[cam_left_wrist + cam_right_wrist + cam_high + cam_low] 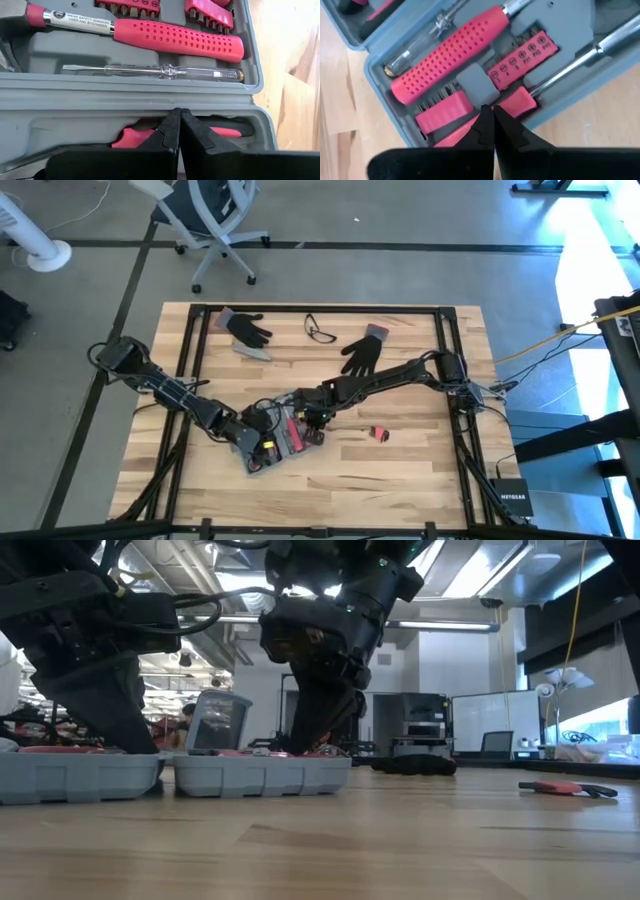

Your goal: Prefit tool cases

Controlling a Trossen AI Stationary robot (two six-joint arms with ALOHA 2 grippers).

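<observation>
Black fingers of the left gripper [178,131] are sitting pressed together at the case's [268,442] near edge, pinching nothing, their tips just above a pink handle lying in the front recess. Black fingers of the right gripper [493,126] are likewise pressed together and holding nothing, hovering over the bit holders [520,57] and a pink-handled tool at the case's rim. From above, the case is lying open on the table [420,470], toward the front and left of centre, with both arms converging on it, the left from the left side and the right reaching across from the right. Inside it, the hammer [177,39] with the dotted pink grip and the clear tester [155,72] are already lying in their moulded recesses, and the red bit strips look seated too. One small red piece [380,434] is lying loose on the wood to the right of the case, apart from it, so the fitting looks well along but unfinished; whether that piece belongs in a recess I cannot tell. Two gloves [362,352] and a pair of glasses [320,330] are lying at the table's far side, well away from the work. In the low view the case's two halves are resting flat on the wood, lid not yet closed.
</observation>
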